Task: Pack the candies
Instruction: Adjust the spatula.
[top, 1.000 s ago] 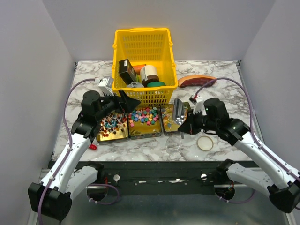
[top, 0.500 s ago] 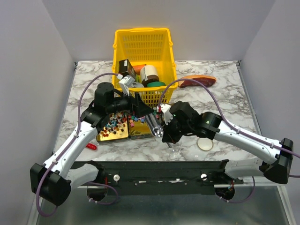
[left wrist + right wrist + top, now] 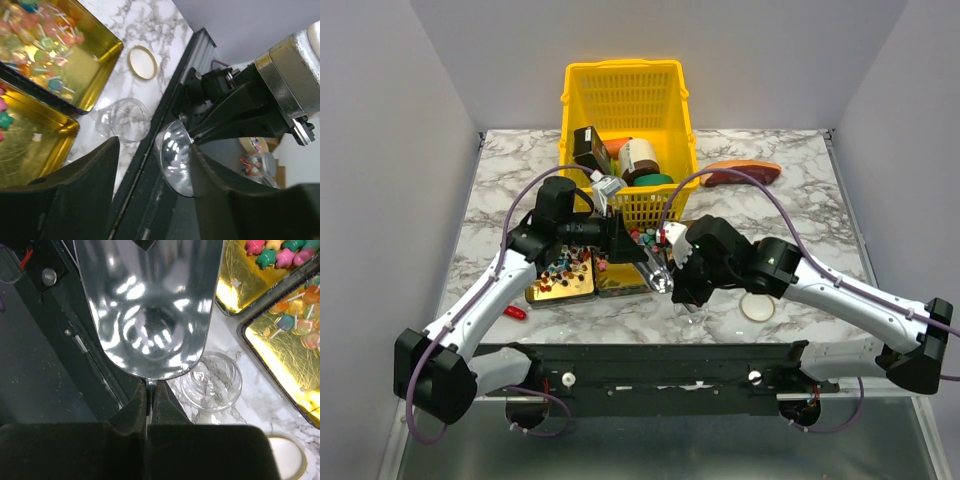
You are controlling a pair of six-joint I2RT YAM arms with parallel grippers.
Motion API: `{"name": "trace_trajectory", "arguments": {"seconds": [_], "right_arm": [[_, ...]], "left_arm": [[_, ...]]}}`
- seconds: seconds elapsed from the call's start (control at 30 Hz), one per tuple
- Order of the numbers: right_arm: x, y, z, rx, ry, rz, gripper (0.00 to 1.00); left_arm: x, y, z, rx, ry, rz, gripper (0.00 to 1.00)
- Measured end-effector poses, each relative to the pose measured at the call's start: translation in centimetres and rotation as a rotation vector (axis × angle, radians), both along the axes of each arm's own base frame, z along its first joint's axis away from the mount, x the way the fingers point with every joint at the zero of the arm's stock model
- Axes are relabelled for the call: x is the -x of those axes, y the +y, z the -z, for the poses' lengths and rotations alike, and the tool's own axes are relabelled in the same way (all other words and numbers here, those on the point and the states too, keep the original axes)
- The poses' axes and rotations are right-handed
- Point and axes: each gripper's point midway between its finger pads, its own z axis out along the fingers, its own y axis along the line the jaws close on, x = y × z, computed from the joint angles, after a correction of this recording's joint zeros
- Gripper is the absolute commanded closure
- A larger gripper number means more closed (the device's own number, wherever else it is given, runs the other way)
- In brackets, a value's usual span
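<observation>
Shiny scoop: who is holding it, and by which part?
The right gripper holds the shiny silver metal scoop by its thin handle, just behind the bowl. The left gripper has its jaws apart around the bowl; whether they touch it cannot be told.

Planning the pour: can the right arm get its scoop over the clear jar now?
Probably yes: the scoop, held in the right gripper, hangs beside the open jar, nothing between; the left gripper flanks the scoop, though.

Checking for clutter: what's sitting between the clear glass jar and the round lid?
Nothing, just bare marble between the jar and lid, shown in the right wrist view.
</observation>
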Motion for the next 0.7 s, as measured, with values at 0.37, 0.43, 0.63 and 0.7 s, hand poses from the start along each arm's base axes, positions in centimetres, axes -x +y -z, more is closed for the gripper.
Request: {"name": "trace_trajectory", "arguments": {"seconds": [0.37,0.43,0.63,0.7], "right_arm": [[-0.3,-2.3,-1.4,0.055,-0.114,0.004,0.99],[-0.7,-2.7,-2.1,0.045,-0.151,0.026,0.98],[-2.3,-4.0,-5.0,-0.082,-0.300,0.148,0.10],[-3.2,-4.8,-6.8,-0.140,-0.361,0.228,0.00]], "left_arm": [[1.4,-0.9,1.2,0.006,0.108,0.099,1.00],[1.2,-1.0,0.9,0.009,0.115,0.099,1.00],[0.5,-1.6,-1.1,0.055,0.129,0.065,1.00],[0.4,-1.8,-1.4,0.072,0.160,0.049,1.00]]}}
